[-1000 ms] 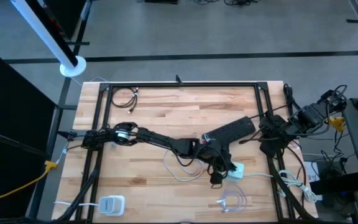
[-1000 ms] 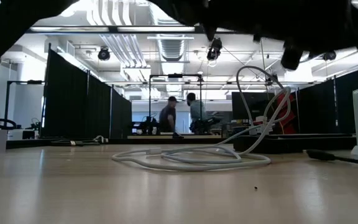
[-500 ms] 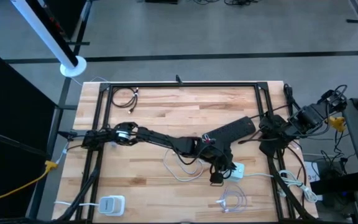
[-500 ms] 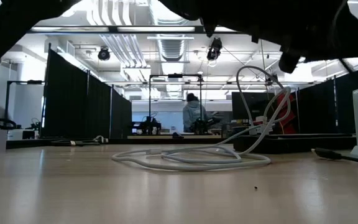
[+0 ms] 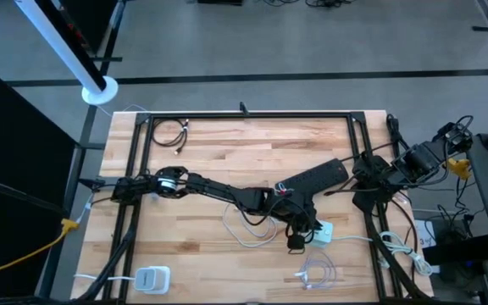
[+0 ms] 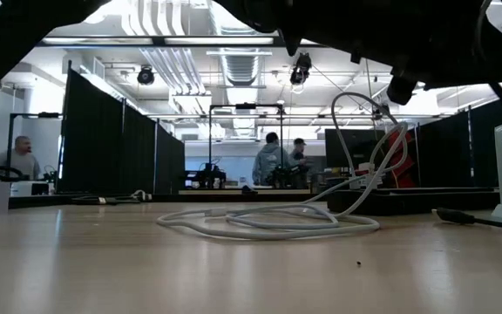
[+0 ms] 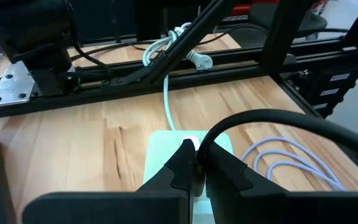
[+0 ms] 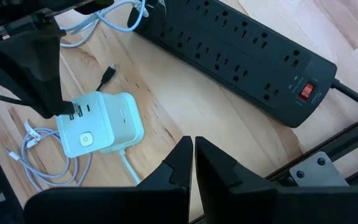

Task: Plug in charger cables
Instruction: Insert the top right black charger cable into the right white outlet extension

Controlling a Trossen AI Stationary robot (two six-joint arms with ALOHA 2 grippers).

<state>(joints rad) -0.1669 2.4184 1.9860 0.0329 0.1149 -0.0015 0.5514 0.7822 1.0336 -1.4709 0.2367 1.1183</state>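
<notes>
My left gripper (image 7: 196, 158) is shut on a thin black charger cable (image 7: 272, 115) right at the port face of a white charger block (image 8: 101, 124), which lies flat on the table near the right middle (image 5: 323, 233). The right wrist view shows this gripper (image 8: 64, 107) at the block's ports. A loose black plug (image 8: 109, 73) lies beside the block. White cable loops (image 5: 248, 229) lie left of it. My right gripper (image 8: 193, 152) is shut and waits by the table's right side, near the black power strip (image 5: 316, 176). My left gripper pinches the black cable's plug end (image 7: 199, 151) between its two fingers, slanting down from the table's left. The plug end meets the white block's port face (image 8: 73, 111); whether it is seated I cannot tell. The cable arcs up and away from the fingers, slack.
A second white charger block (image 5: 151, 278) sits by the near left corner. A white cable bundle (image 5: 316, 273) lies near the near edge, a black cable loop (image 5: 172, 131) at the far left. A black frame (image 5: 244, 115) rims the table. People stand in the room behind (image 6: 273, 161).
My left gripper has shifted slightly beside the white charger block, still shut on the black cable. The cable's stretch lying on the table next to the block has moved a little with it.
</notes>
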